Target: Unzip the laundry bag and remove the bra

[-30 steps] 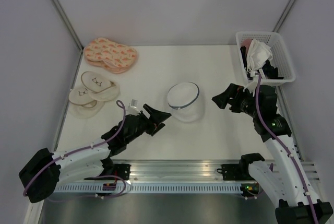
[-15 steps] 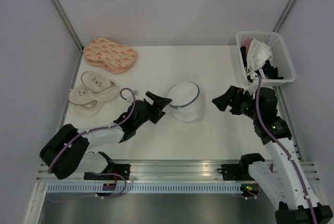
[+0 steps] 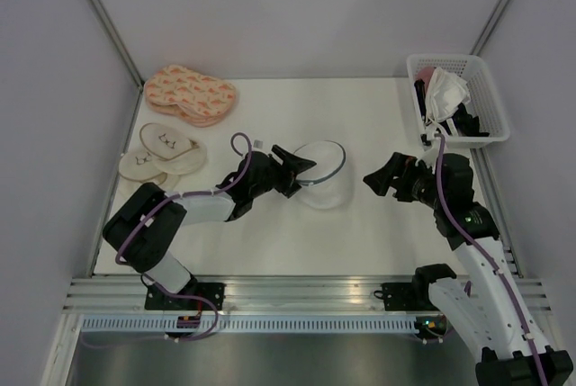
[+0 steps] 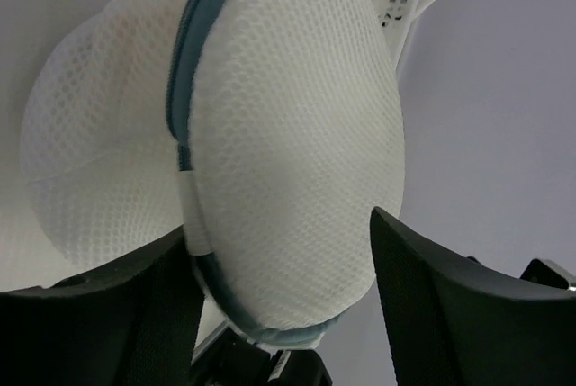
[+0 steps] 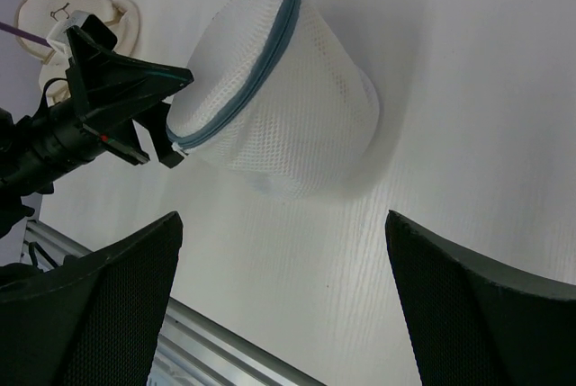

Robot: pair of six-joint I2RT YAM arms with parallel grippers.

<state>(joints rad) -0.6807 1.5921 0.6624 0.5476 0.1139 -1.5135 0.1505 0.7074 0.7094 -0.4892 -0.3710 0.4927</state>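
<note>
A: Where is the laundry bag (image 3: 319, 179)?

B: It stands upright in the middle of the table (image 3: 360, 116). The left end effector (image 3: 304, 175) is spread wide, with the bag's rim between its fingers. The right end effector (image 3: 373, 179) hangs near, also wide, and is off the mesh.

A: What makes the unzip go well?

B: I'd pinch only the white tab (image 4: 192, 215) on the dark zip (image 4: 184, 62), never the mesh, and have the right one pin the far side. I can't make out the bra.
</note>
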